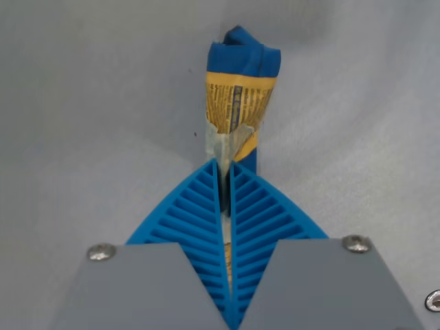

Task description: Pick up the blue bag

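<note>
Gripper [226, 168] clamped on crumpled blue bag [240, 89], plain pale grey surface [82, 124] behind

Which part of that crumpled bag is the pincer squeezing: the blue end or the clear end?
The clear crinkled plastic end of the blue and yellow bag, pinched between the blue ribbed pincer tips; the blue end sticks out free beyond.

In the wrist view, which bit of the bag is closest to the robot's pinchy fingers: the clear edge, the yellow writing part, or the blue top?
Measured from the gripper, which is shut on the blue bag:
1. Clear edge, pinched right at the fingertips.
2. Yellow writing part, just above it.
3. Blue top, highest in the picture.
</note>
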### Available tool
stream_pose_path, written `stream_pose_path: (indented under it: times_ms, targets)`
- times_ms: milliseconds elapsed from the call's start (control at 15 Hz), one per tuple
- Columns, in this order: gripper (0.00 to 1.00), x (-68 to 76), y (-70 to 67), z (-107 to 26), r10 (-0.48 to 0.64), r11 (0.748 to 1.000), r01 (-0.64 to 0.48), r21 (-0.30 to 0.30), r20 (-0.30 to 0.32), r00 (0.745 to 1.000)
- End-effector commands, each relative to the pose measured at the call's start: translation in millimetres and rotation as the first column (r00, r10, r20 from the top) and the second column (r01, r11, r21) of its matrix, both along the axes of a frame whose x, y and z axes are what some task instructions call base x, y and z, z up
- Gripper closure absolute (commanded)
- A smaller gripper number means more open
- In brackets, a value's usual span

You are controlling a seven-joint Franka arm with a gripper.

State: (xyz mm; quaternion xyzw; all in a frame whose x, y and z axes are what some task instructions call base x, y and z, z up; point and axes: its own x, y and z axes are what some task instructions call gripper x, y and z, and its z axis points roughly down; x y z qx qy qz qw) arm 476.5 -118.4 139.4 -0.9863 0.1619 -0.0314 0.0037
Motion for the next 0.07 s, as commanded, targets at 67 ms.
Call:
stream_pose_path:
  times_ms: [67]
  targets:
    - [1.00, -7.0, 2.1, 23.9, -0.001, 1.000, 0.001, 0.013, 0.007, 1.000]
